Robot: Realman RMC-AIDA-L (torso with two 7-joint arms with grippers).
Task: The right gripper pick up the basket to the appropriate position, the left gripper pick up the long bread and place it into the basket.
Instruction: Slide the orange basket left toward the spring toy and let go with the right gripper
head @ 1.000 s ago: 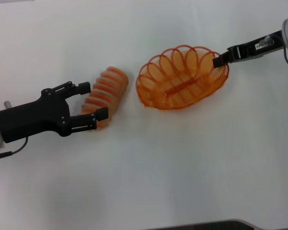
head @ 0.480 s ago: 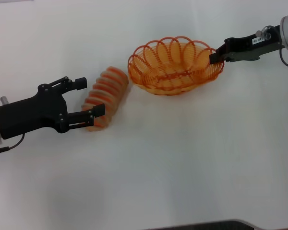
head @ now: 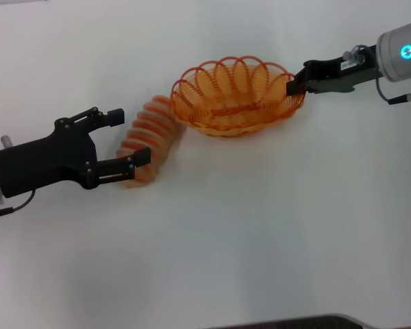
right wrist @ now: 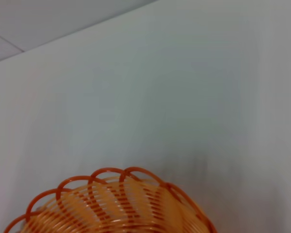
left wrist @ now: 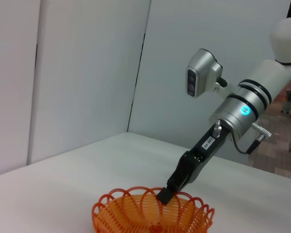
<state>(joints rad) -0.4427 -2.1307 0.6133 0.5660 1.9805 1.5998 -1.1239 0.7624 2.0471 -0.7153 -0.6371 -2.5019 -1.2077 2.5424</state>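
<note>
The oval orange wire basket point(head: 234, 97) with its looped rim is gripped at its right end by the black two-fingered right pincer point(head: 296, 82), which is closed on the rim; the same clamp on the rim is seen in the left wrist view point(left wrist: 166, 194). The basket's left end is seen just beside the far end of the elongated tan loaf with orange ridged stripes point(head: 151, 137), which lies on the white counter point(head: 260, 226). The black left pincer point(head: 128, 139) is held open, its fingers above the loaf's left side, one over the loaf and one just off to its left.
</note>
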